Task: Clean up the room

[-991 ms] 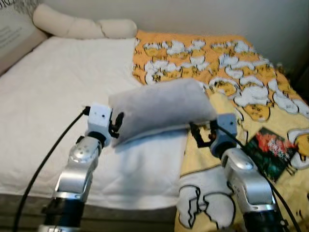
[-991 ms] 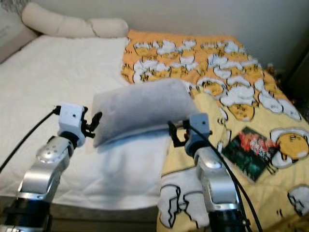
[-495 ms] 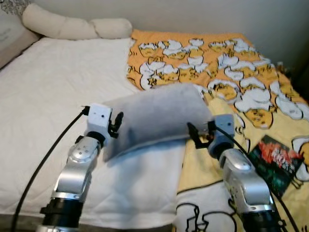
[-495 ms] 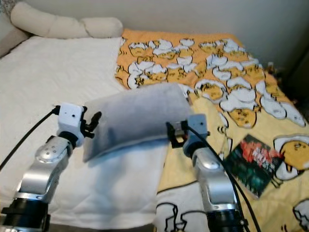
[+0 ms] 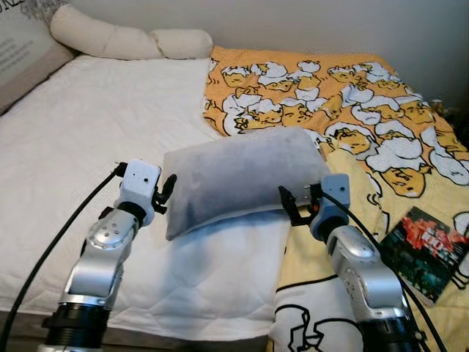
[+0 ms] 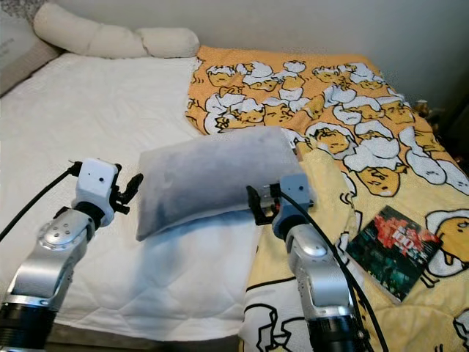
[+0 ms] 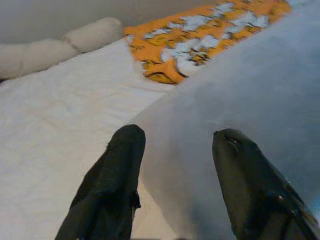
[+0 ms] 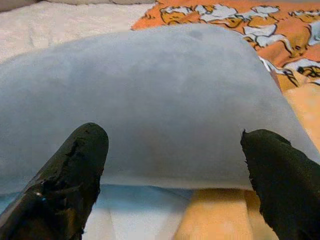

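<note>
**Grey pillow lying on the bed between both grippers**

The grey pillow sits near the centre of the head views, resting on the white mattress cover, with a shadow on the sheet beneath it. Its long axis runs from about 8 o'clock up to 2 o'clock.

The left gripper is at the pillow's 9 o'clock end. In the left wrist view its two black fingers are spread apart, the pillow's corner lying between and beyond them; whether they pinch the fabric cannot be told.

The right gripper is at the pillow's 4 o'clock corner, under its lower edge. In the right wrist view its fingers stand wide apart with the pillow's long edge spanning the gap just beyond the tips.

At 1 o'clock from the pillow lies the orange and yellow cartoon blanket, which covers the right side of the bed. A dark book rests on the blanket at 4 o'clock. A cream bolster lies along the head of the bed at 11 o'clock.
</note>
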You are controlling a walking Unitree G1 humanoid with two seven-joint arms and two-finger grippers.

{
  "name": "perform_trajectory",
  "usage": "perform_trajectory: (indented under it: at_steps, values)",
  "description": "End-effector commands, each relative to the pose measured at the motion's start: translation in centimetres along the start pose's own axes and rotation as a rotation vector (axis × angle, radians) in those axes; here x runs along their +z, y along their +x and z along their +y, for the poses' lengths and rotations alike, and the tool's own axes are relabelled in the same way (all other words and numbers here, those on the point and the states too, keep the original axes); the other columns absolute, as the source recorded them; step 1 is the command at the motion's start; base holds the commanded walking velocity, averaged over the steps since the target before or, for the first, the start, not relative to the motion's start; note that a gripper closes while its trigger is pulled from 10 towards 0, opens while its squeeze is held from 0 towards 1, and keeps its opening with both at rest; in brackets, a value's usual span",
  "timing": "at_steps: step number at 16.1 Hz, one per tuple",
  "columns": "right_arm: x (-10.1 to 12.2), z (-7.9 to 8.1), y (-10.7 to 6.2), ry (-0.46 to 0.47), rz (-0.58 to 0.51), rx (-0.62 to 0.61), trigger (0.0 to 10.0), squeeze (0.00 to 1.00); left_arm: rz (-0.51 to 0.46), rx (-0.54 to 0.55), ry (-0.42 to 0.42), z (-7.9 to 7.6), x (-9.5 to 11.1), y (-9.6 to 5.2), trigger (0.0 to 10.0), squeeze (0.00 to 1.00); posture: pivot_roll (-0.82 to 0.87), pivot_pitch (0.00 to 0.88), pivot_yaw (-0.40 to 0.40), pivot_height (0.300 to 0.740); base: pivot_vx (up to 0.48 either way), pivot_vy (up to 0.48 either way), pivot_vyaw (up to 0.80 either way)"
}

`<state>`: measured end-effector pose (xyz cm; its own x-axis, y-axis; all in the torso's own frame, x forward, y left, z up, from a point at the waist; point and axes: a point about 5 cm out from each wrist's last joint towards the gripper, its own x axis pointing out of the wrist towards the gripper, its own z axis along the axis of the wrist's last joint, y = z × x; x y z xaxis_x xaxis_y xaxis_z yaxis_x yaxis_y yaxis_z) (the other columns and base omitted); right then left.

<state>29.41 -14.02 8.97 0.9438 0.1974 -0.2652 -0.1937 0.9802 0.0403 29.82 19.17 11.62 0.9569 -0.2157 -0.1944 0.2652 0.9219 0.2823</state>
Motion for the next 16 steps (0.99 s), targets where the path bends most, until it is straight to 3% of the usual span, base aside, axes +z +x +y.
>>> perform_trajectory:
  at_steps: [1, 4, 6, 7, 8, 10, 11, 13, 14, 16]
  values:
    - [0.6, -0.8, 0.4, -0.015, -0.02, -0.033, 10.0, 1.0, 0.009, -0.037, 0.028, -0.1, 0.2, 0.4, 10.0, 0.0, -0.02, 0.0, 0.011, 0.74, 0.0, 0.0, 0.0]
    - [1.7, -4.2, 3.2, -0.049, 0.002, -0.135, 10.0, 1.0, 0.097, -0.211, 0.12, -0.5, -0.5, 1.1, 10.0, 0.0, -0.01, 0.0, 0.02, 0.74, 0.0, 0.0, 0.0]
    - [2.4, -6.8, 4.3, -0.044, 0.036, -0.233, 10.0, 1.0, 0.116, -0.345, 0.238, -1.5, -0.6, 1.2, 10.0, 0.0, 0.0, 0.0, 0.026, 0.74, 0.0, 0.0, 0.0]
    - [3.0, -8.3, 4.5, -0.036, 0.052, -0.298, 10.0, 0.88, 0.128, -0.411, 0.285, -1.9, -0.7, 1.2, 10.0, 0.0, 0.0, 0.0, 0.027, 0.74, 0.0, 0.0, 0.0]
    - [3.3, -9.0, 4.6, -0.04, 0.054, -0.328, 10.0, 0.06, 0.137, -0.433, 0.302, -2.0, -0.8, 1.3, 10.0, 0.0, 0.0, 0.0, 0.024, 0.74, 0.0, 0.0, 0.0]
    - [3.3, -10.1, 4.8, 0.011, 0.094, -0.341, 10.0, 0.0, 0.132, -0.515, 0.332, -2.9, -0.5, 1.5, 10.0, 0.0, 0.03, 0.0, 0.009, 0.74, 0.0, 0.0, 0.0]
    - [2.7, -9.7, 4.9, 0.072, 0.122, -0.289, 10.0, 0.0, 0.129, -0.554, 0.353, -3.5, -0.3, 1.6, 10.0, 0.0, 0.04, 0.0, 0.003, 0.74, 0.0, 0.0, 0.0]
    - [1.3, -8.6, 5.1, 0.111, 0.175, -0.175, 10.0, 0.0, 0.139, -0.61, 0.373, -4.4, -0.4, 1.8, 10.0, 0.0, 0.05, 0.0, 0.002, 0.74, 0.0, 0.0, 0.0]
    - [0.2, -7.5, 5.1, 0.129, 0.205, -0.066, 10.0, 0.0, 0.159, -0.63, 0.416, -4.7, -0.9, 2.0, 10.0, 0.0, 0.04, 0.0, 0.006, 0.74, 0.0, 0.0, 0.0]
    - [-0.9, -6.5, 4.9, 0.167, 0.231, 0.054, 10.0, 0.0, 0.168, -0.62, 0.413, -4.5, -1.1, 2.2, 10.0, 0.0, 0.03, 0.0, 0.012, 0.74, 0.0, 0.0, 0.0]
